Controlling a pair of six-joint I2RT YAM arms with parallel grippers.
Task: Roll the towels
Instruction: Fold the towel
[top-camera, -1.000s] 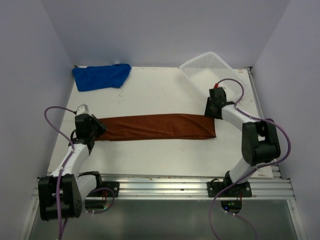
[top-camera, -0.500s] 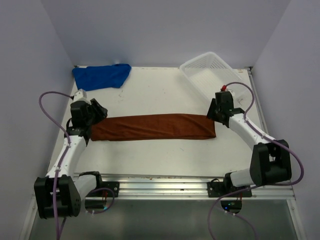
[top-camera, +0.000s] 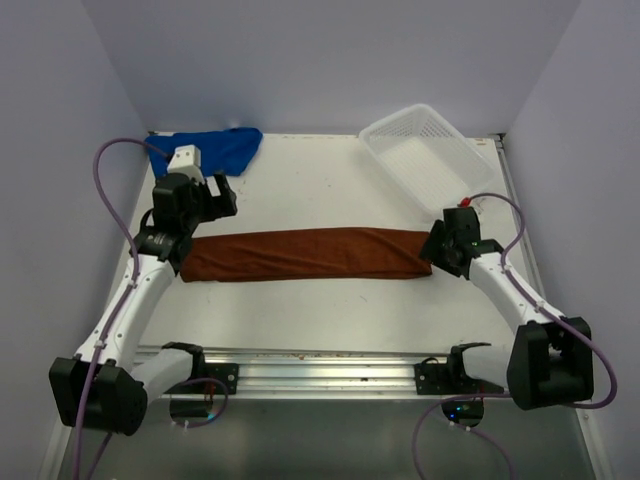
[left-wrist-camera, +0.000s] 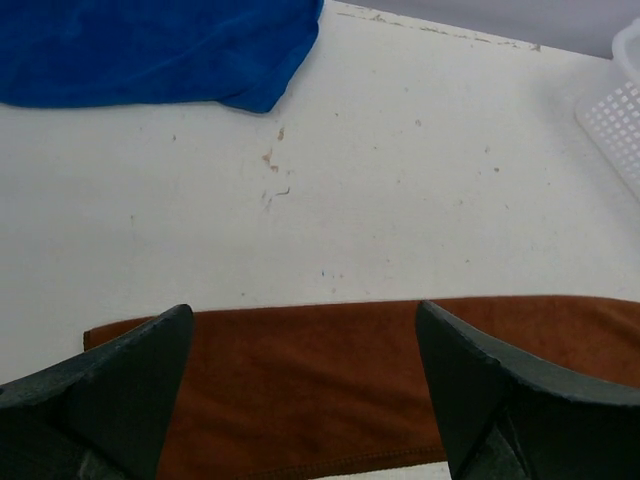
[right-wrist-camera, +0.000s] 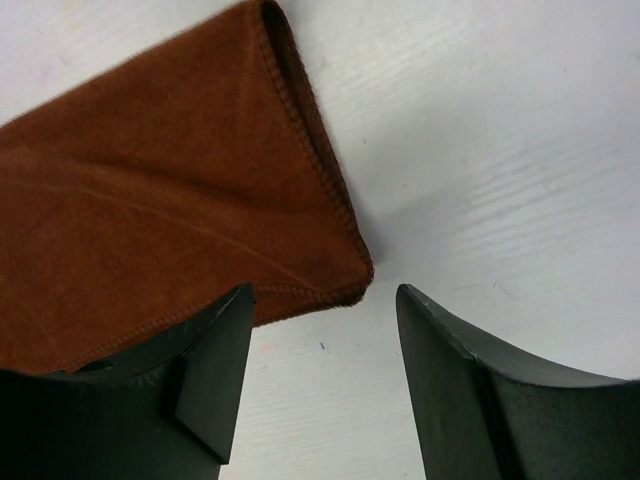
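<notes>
Our left gripper has its fingers wide apart, holding nothing. The brown towel lies flat under them, with the blue towel far ahead. Our right gripper has its fingers apart as well, with the brown towel's corner just ahead of the gap.

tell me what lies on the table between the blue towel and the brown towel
Only bare white table with a few small brownish specks separates the blue towel from the brown towel, clearest in the left wrist view.
</notes>
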